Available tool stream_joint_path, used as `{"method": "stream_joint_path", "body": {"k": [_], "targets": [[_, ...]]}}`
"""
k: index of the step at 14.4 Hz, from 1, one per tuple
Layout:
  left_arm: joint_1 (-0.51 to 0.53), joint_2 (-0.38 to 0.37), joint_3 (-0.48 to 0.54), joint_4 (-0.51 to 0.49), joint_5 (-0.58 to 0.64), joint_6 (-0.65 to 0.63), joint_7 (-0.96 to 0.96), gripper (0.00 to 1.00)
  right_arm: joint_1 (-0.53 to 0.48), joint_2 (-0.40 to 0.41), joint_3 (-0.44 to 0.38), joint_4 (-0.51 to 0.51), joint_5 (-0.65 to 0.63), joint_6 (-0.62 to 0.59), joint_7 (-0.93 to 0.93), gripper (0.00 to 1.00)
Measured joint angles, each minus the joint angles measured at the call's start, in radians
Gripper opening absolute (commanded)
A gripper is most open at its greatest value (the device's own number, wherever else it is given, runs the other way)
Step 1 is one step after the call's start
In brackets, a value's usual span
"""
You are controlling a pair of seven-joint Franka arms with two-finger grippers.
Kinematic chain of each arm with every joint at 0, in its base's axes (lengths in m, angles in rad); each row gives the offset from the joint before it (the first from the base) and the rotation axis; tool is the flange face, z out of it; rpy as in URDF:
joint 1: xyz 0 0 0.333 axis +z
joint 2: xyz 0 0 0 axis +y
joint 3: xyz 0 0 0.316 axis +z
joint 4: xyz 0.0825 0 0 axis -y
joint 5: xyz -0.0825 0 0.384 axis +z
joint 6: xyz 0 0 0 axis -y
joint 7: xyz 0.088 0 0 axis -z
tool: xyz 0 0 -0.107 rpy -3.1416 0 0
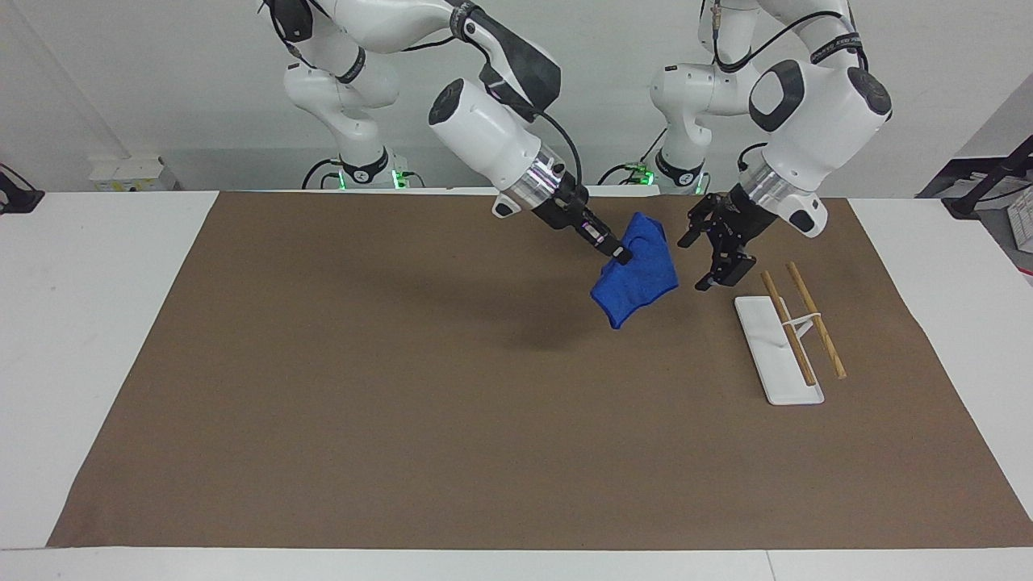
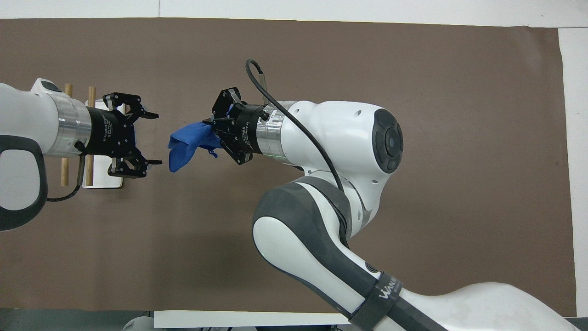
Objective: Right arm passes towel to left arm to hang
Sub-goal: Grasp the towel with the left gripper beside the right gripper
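Note:
The blue towel (image 1: 637, 274) (image 2: 186, 143) hangs bunched in the air over the brown mat, and my right gripper (image 1: 620, 255) (image 2: 212, 132) is shut on its upper edge. The right arm reaches toward the left arm's end of the table. My left gripper (image 1: 700, 261) (image 2: 156, 139) is open and points at the towel, with a short gap between its fingertips and the cloth. It hovers beside the rack, a white base (image 1: 767, 355) (image 2: 104, 182) carrying two wooden rods (image 1: 817, 323) (image 2: 64, 171). The left arm covers part of the rack in the overhead view.
A brown mat (image 1: 403, 420) (image 2: 413, 55) covers most of the white table (image 1: 81, 323). My two white arms (image 1: 694, 97) with green base lights stand at the robots' end of the table.

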Motion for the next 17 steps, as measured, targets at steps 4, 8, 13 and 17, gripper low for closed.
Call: {"method": "stream_joint_path", "body": {"k": [4, 8, 13, 17], "targets": [[-0.018, -0.001, 0.000, -0.043, -0.003, 0.046, -0.013, 0.85, 0.000, 0.002, 0.000, 0.001, 0.000, 0.000, 0.000, 0.00], [-0.057, -0.001, -0.001, -0.068, -0.003, 0.082, -0.059, 0.71, 0.000, 0.002, 0.001, 0.003, 0.000, 0.000, 0.000, 0.00], [-0.058, -0.001, 0.000, -0.086, -0.007, 0.115, -0.089, 0.06, 0.000, 0.004, 0.002, 0.008, 0.000, 0.000, 0.000, 0.00], [-0.058, -0.001, 0.000, -0.086, -0.011, 0.117, -0.093, 0.00, 0.000, 0.005, 0.003, 0.009, 0.000, 0.000, 0.000, 0.00]]}}
